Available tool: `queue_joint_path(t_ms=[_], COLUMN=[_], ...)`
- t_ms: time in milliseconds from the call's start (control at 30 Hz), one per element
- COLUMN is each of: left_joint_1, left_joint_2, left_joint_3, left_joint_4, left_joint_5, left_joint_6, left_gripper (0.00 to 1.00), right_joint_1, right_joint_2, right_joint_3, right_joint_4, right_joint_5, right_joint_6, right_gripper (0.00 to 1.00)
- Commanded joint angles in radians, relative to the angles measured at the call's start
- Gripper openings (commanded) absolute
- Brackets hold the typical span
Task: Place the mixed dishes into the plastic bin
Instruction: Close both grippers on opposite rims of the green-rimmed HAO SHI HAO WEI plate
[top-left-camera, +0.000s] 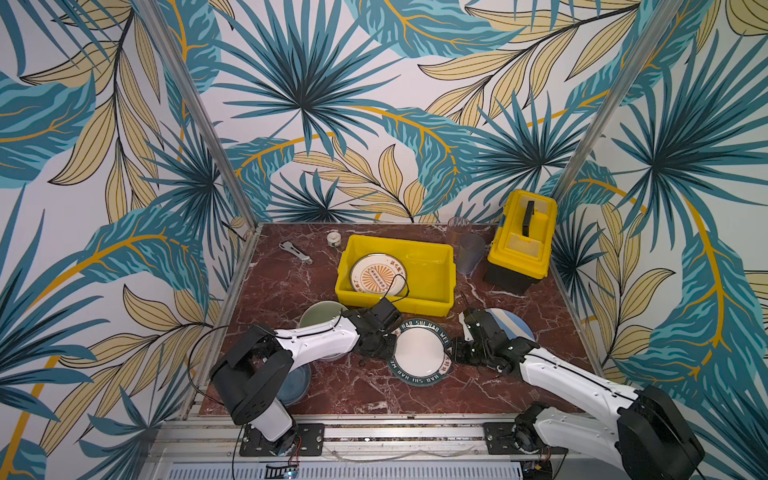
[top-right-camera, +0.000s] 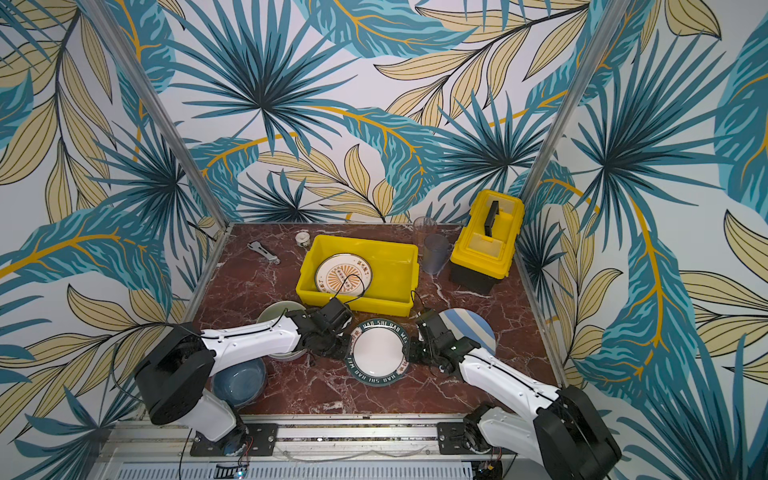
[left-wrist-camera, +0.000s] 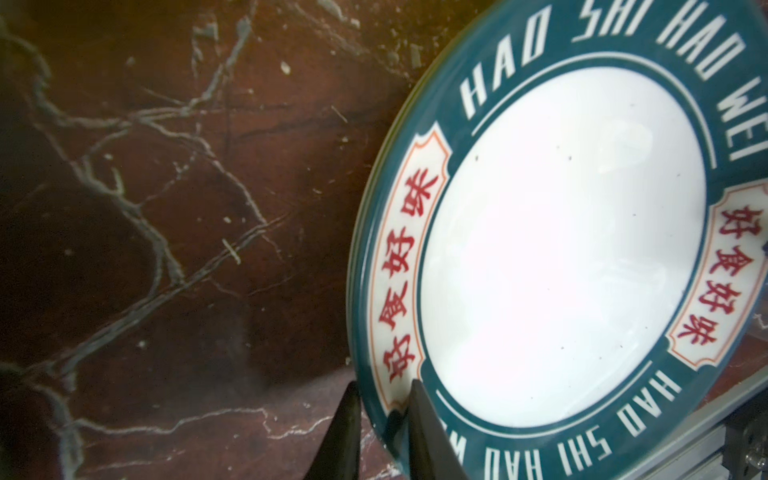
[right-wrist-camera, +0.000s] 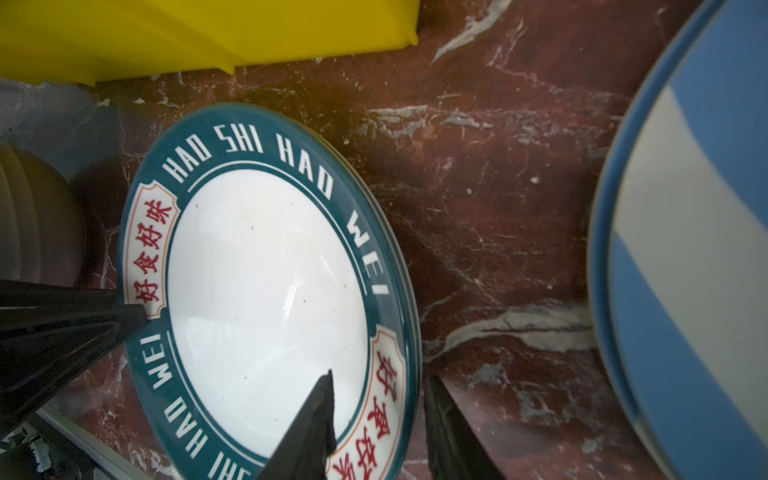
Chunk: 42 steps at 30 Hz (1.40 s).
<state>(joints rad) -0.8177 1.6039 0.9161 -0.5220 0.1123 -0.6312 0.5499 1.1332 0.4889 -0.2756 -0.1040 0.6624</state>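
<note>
Plate handling at this moment concerns the round white plate with a dark teal lettered rim band (top-left-camera: 419, 351), which lies on the red-brown marble-patterned table (top-left-camera: 291, 282) directly between the two sets of fingers, outside the bin. The left fingers (left-wrist-camera: 345, 436) straddle its rim, one over the teal band and one just outside the edge. The gap is narrow, but it cannot be told whether they pinch the rim. The right fingers (right-wrist-camera: 311, 432) straddle the opposite rim and stand open: one reaches over the white centre, while the other stays outside the edge with table showing between it and the plate. The shallow rectangular bright yellow plastic bin (top-left-camera: 374, 300) sits just beyond both sets of fingers and holds a round white plate with an orange sunburst print (top-left-camera: 378, 274). A round blue-and-cream striped plate (top-left-camera: 513, 324) lies on the table just beside the right fingers, on the side away from the left ones. A pale green bowl (top-left-camera: 320, 313) stands just beside the left fingers, partly under that arm. A blue bowl (top-left-camera: 299, 382) sits well behind them, near the arm's base. Two clear plastic tumblers (top-left-camera: 469, 253) stand beyond the bin's far right corner, well apart from either set of fingers.
</note>
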Motion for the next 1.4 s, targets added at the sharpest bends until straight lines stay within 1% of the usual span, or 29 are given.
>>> queue_joint_path(t_ms=[0, 333, 733, 967, 1100, 1233, 1367], left_joint_1=[-0.008, -0.012, -0.015, -0.015, -0.016, -0.016, -0.015], left_joint_2=[0.014, 0.030, 0.065, 0.075, 0.087, 0.083, 0.080], left_joint_3=[0.006, 0.009, 0.006, 0.013, 0.018, 0.023, 0.041], left_joint_4=[0.020, 0.021, 0.036, 0.039, 0.042, 0.042, 0.040], left_joint_5=[-0.012, -0.011, -0.005, -0.004, -0.002, -0.006, 0.000], left_joint_6=[-0.007, -0.007, -0.007, -0.002, 0.002, 0.002, 0.008], left_gripper=[0.19, 0.09, 0.07, 0.07, 0.07, 0.07, 0.07], right_joint_1=[0.005, 0.006, 0.005, 0.006, 0.006, 0.006, 0.005], right_joint_2=[0.004, -0.047, -0.093, -0.099, -0.091, -0.083, -0.091], right_joint_3=[-0.019, -0.019, 0.023, 0.085, 0.106, 0.112, 0.125], right_joint_4=[0.025, 0.029, -0.060, -0.163, -0.169, -0.182, -0.202], right_joint_5=[-0.016, -0.046, -0.041, -0.020, -0.045, -0.042, -0.042], right_joint_6=[0.007, -0.002, -0.020, -0.055, -0.053, -0.043, -0.030], right_gripper=[0.36, 0.33, 0.32, 0.31, 0.26, 0.15, 0.08])
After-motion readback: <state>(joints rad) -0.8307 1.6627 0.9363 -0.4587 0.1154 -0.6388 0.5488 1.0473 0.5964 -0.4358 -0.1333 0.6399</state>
